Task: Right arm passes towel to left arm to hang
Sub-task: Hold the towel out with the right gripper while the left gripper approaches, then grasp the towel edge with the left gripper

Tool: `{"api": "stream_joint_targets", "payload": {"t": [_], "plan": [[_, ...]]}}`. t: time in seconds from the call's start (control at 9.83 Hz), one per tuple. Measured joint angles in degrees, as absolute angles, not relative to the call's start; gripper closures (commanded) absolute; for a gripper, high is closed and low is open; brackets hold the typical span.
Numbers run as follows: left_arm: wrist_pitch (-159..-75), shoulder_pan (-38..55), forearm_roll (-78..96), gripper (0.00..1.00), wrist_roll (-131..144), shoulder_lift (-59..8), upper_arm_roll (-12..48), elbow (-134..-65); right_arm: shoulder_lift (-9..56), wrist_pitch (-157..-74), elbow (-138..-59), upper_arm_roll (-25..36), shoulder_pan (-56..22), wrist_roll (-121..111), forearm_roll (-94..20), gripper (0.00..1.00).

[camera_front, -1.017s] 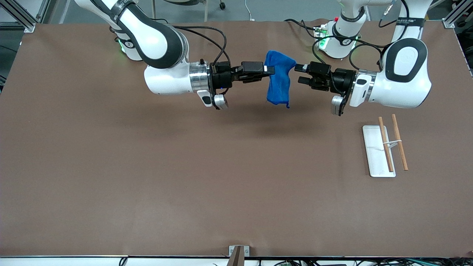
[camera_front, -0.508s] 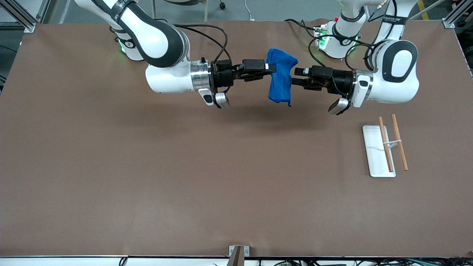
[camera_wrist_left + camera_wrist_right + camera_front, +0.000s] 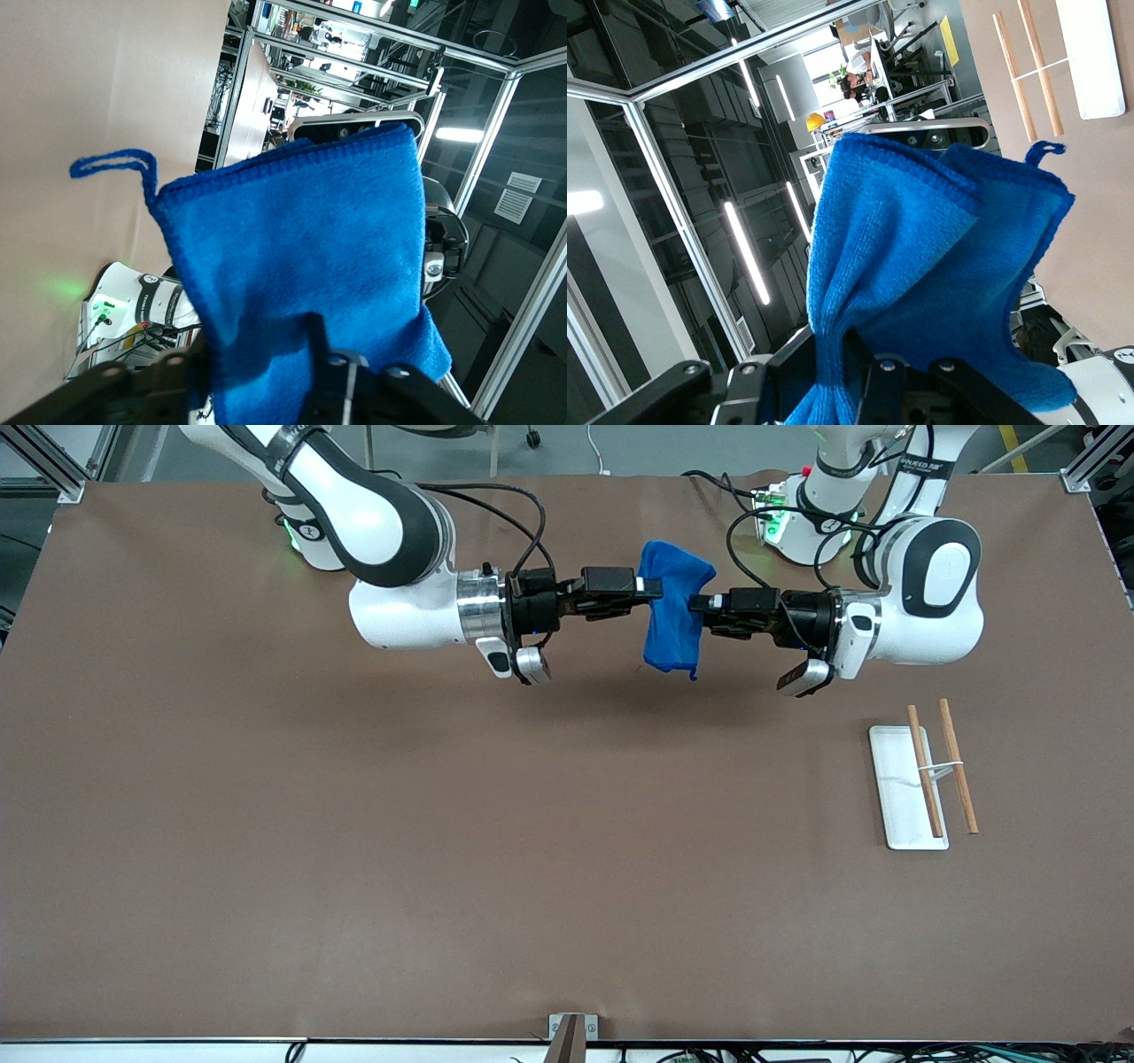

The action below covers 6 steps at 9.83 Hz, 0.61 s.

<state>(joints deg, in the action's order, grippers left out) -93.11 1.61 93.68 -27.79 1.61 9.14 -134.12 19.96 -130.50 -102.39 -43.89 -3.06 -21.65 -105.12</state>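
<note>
Right gripper [image 3: 654, 588]: clamped on the towel's upper edge, holding it in the air over the table between the two bases; the cloth bunches at the pinch in the right wrist view.
Left gripper [image 3: 696, 613]: up against the towel from the left arm's end, fingers reaching into the cloth; whether they have closed on it, cannot tell.
Towel [image 3: 673, 615]: bright blue, draped down from the right gripper, between both hands, its hanging loop [image 3: 113, 166] dangling off one corner.
Risk, early release: if the right gripper lets go before the left one bites, the towel likely drops to the brown table [image 3: 354, 824].
Risk, thin grip: the left fingers look set near an edge; a shallow pinch could slip once the weight transfers.
Risk, tug: both hands gripping while either arm pulls could drag the cloth out of one of them.
Rack [image 3: 917, 779]: white base with wooden rails, lying well apart from the left gripper, toward its own arm's end of the table.
Hidden: the left fingertips are behind the fabric in the right wrist view.
Cut off: the towel fills both wrist views, so the opposing gripper barely peeks over its edge.
</note>
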Motion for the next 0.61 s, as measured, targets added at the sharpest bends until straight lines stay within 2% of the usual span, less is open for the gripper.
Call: {"api": "stream_joint_targets", "payload": {"t": [0.41,0.51,0.61], "plan": [[-93.2,-0.1,94.0,1.0,-27.9,3.2,8.1,-133.6,20.0,-130.5,-102.4,-43.9,-3.1,-21.7,-105.2,1.0],[-93.3,-0.3,93.7,1.0,-27.9,3.6,7.8,-133.2,20.0,-130.5,-102.4,-43.9,-3.1,-21.7,-105.2,0.87],[-93.5,-0.3,92.1,1.0,-27.9,3.8,7.6,-132.5,20.0,-130.6,-102.4,-43.9,-3.1,-21.7,-105.2,0.34]]}}
